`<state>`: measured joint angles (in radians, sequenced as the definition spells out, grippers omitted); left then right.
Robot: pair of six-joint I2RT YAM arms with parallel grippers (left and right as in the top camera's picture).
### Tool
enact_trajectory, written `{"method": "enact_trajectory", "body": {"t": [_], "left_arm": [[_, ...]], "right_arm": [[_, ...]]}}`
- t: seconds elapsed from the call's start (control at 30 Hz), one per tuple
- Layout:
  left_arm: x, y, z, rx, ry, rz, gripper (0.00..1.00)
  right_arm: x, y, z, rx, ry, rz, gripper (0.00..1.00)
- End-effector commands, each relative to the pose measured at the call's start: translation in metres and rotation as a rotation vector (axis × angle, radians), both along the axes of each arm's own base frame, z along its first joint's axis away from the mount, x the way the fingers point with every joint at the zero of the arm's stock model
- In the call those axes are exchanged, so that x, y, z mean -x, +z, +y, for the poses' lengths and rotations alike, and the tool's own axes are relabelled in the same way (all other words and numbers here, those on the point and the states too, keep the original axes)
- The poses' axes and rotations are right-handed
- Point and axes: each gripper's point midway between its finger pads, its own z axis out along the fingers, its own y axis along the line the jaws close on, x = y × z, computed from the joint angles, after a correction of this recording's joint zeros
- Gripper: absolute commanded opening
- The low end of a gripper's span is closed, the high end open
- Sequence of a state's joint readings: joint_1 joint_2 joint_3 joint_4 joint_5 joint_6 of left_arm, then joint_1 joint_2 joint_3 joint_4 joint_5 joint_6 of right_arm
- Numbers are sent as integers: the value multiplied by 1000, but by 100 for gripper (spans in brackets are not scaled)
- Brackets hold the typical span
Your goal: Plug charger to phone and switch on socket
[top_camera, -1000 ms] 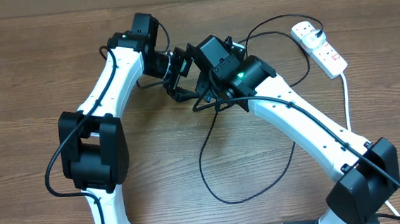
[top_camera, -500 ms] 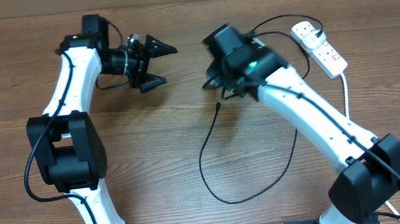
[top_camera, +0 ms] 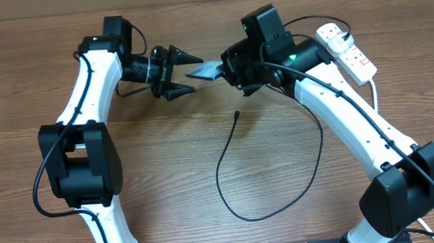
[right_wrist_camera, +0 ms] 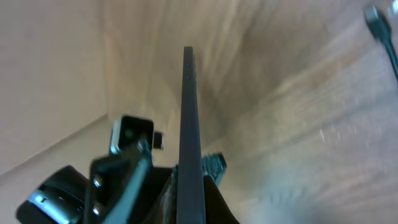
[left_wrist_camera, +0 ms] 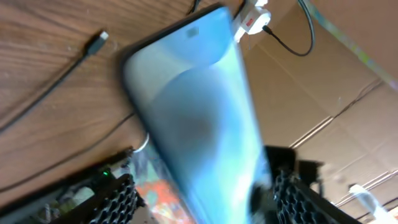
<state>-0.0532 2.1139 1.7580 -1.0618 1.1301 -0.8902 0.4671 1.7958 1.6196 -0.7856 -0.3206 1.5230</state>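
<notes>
My right gripper (top_camera: pixel 229 71) is shut on the phone (top_camera: pixel 207 71) and holds it off the table, its free end pointing left. In the right wrist view the phone (right_wrist_camera: pixel 189 118) is edge-on between the jaws of that gripper (right_wrist_camera: pixel 189 171). My left gripper (top_camera: pixel 194 75) is open, its fingers above and below the phone's free end. In the left wrist view the blurred blue screen (left_wrist_camera: pixel 199 118) fills the space ahead of the left gripper (left_wrist_camera: pixel 205 196). The charger cable (top_camera: pixel 229 182) loops on the table, its connector tip (top_camera: pixel 236 114) lying loose below the phone. The socket (top_camera: pixel 347 49) lies at the back right.
The socket's thick white cord (top_camera: pixel 375 103) runs down the right side behind my right arm. The black cable arcs from the socket round behind the right wrist. Cardboard walls stand behind the table's far edge.
The two grippers were bunched together mid-table, then pulled apart. Now the left gripper has come back rightward and the right gripper holds the phone out toward it.
</notes>
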Motion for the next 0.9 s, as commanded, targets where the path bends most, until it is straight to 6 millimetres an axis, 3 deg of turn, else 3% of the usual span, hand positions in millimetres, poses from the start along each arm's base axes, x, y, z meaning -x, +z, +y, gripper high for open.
{"method": "enact_trajectory", "body": {"t": [0.0, 0.2, 0.37, 0.47, 0.87], "left_arm": [[-6, 25, -3, 29, 49, 31, 60], [-8, 26, -3, 29, 54, 23, 59], [-8, 26, -3, 34, 91, 107, 52], [-7, 26, -4, 34, 98, 131, 44], [-5, 28, -8, 48, 92, 151, 43]], "right_arm": [[3, 15, 7, -80, -44, 51, 4], [11, 12, 9, -132, -136, 171, 4], [17, 12, 20, -167, -202, 235, 4], [17, 11, 20, -155, -229, 233, 4], [18, 6, 25, -96, -302, 191, 4]]}}
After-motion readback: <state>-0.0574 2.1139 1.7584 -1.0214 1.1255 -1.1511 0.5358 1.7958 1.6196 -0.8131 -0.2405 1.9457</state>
